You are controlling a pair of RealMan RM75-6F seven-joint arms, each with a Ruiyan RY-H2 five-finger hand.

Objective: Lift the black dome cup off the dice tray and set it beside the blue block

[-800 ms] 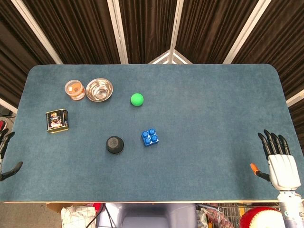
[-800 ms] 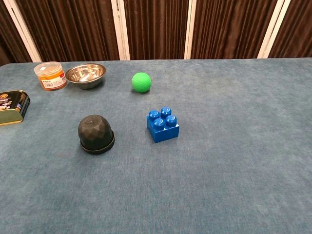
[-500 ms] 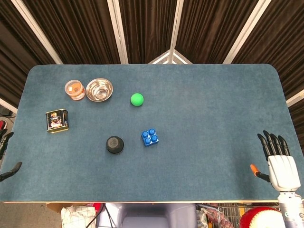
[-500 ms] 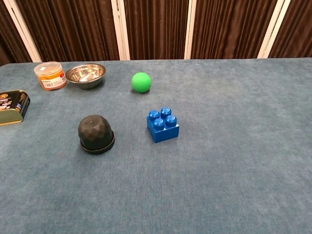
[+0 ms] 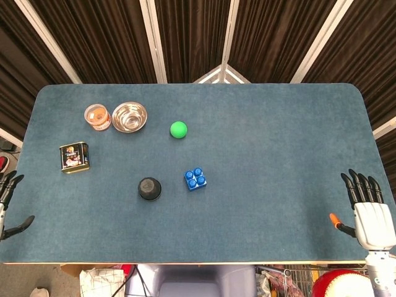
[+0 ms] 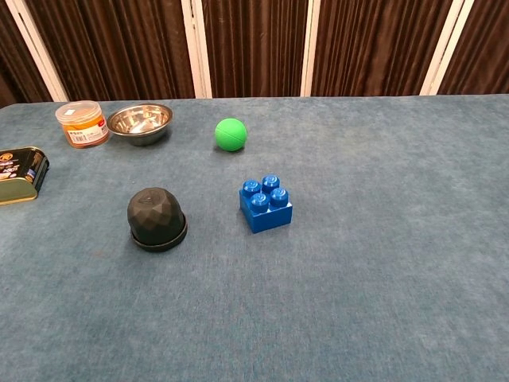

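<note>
black dome cup (image 6: 157, 216) sits on its dice tray (image 6: 159, 240), only the tray's dark rim showing under the dome. It is just left of the blue block (image 6: 266, 204), apart from it with bare surface (image 6: 382, 239) between, both about mid-surface. Cup not lifted yet, so the task looks unstarted

left hand (image 5: 8, 204) is at the surface's left edge, well apart from the cup, mostly cut off by the frame; the fingers that show are spread and hold nothing. right hand (image 5: 369, 210) is at the near right corner, flat, fingers extended and apart, empty. Neither hand shows in the chest view

Key relation: from the left hand the cup lies to the right and slightly further in; from the right hand it lies far left, with the block in between. Left hand is clearly nearer and gets an unobstructed line, so my call is left arm for the pick. Dome is round with no long axis, so approach angle is free; top-down grasp over the faceted dome seems simplest

Placement target: the open patch around the block. Green ball (image 6: 231, 134) lies beyond the block, while the steel bowl (image 6: 140, 122), orange jar (image 6: 82, 123) and tin (image 6: 19, 173) are left of and beyond the cup, all out of the path
</note>
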